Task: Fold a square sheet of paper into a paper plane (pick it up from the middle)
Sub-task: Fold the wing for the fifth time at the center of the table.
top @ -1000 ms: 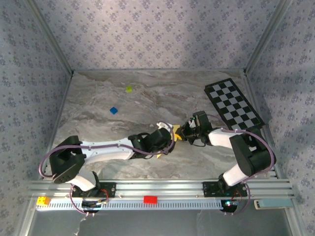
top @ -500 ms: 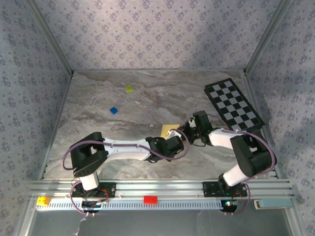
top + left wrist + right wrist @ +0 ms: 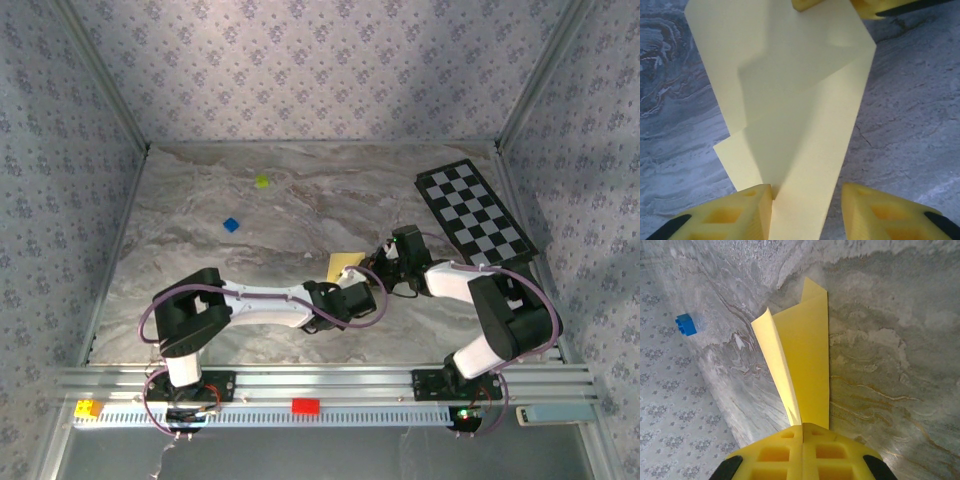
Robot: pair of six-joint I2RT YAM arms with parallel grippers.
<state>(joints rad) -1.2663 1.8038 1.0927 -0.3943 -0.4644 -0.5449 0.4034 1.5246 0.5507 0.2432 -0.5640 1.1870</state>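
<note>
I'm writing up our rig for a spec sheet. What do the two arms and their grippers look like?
The left arm and right arm have white links and bulky black joints, with thin purple cables looping alongside. The left gripper and right gripper have blocky yellow fingers with square recesses on black mounts. No markings are visible.

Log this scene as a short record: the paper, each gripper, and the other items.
paper: yellow, partly folded, layered
right gripper: shut on the paper's edge
left gripper: open, paper running between its fingers
checkered board: far right
blue block: left of centre
yellow-green block: beyond the blue block
</note>
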